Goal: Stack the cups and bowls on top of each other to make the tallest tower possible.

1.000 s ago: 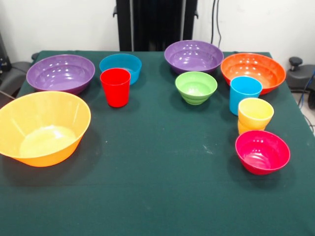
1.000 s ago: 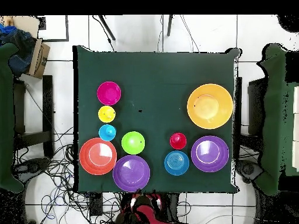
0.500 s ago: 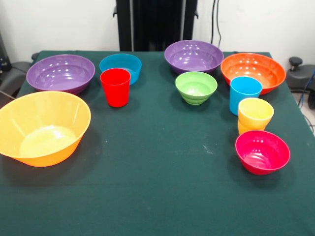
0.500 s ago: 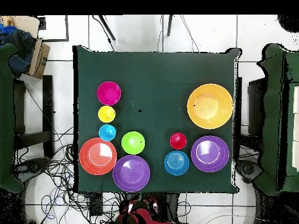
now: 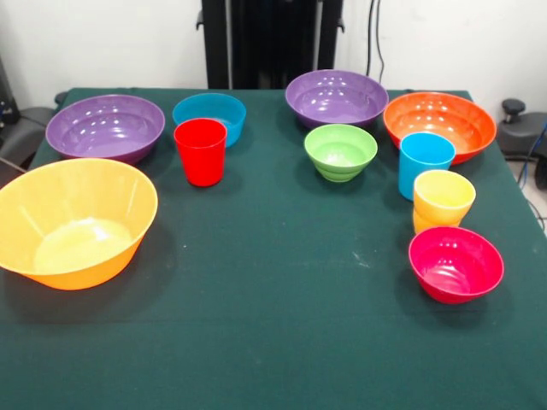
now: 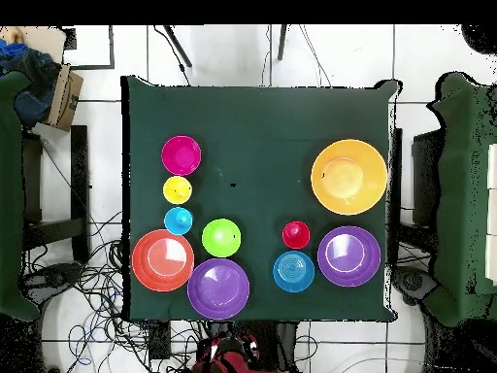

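Note:
All cups and bowls stand apart and upright on the green table (image 5: 273,290). On the left are the biggest yellow-orange bowl (image 5: 77,222), a purple bowl (image 5: 104,126), a blue bowl (image 5: 209,115) and the red cup (image 5: 200,151). On the right are a second purple bowl (image 5: 336,96), a green bowl (image 5: 340,151), an orange bowl (image 5: 439,124), the light blue cup (image 5: 425,162), the yellow cup (image 5: 443,201) and a magenta bowl (image 5: 455,263). The yellow cup sits close behind the magenta bowl. Only the overhead view shows the gripper.
Seen from above, red and black parts of the robot (image 6: 228,352) show below the table's bottom edge. Green-draped chairs (image 6: 15,194) flank the table. A cardboard box (image 6: 63,97) and loose cables (image 6: 87,282) lie on the floor at the left.
The red robot parts at the bottom of the overhead view have drawn back and show less. No cup or bowl has moved.

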`<action>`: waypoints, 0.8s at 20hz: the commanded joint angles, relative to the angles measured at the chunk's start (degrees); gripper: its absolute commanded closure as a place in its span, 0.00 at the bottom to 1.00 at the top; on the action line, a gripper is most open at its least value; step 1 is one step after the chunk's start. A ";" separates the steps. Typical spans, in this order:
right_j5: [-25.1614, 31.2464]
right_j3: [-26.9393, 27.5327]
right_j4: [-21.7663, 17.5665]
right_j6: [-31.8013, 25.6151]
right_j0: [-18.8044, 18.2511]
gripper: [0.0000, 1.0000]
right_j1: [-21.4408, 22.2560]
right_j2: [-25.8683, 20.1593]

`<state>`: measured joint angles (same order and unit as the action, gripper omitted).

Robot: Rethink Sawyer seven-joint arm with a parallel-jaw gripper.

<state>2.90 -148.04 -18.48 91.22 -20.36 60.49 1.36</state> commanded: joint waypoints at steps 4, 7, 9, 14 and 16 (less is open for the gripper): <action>-5.98 6.55 -2.49 7.85 2.35 0.00 -9.51 1.94; -7.62 7.05 -2.71 7.87 2.24 0.00 -11.55 2.04; -8.42 7.28 -2.76 7.93 2.16 0.00 -12.54 2.07; -9.39 7.86 -2.69 7.65 2.38 0.00 -13.97 2.28; -9.06 7.89 -2.66 7.27 1.97 0.00 -13.72 1.84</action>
<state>-2.20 -147.91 -18.90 91.22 -19.30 51.30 4.63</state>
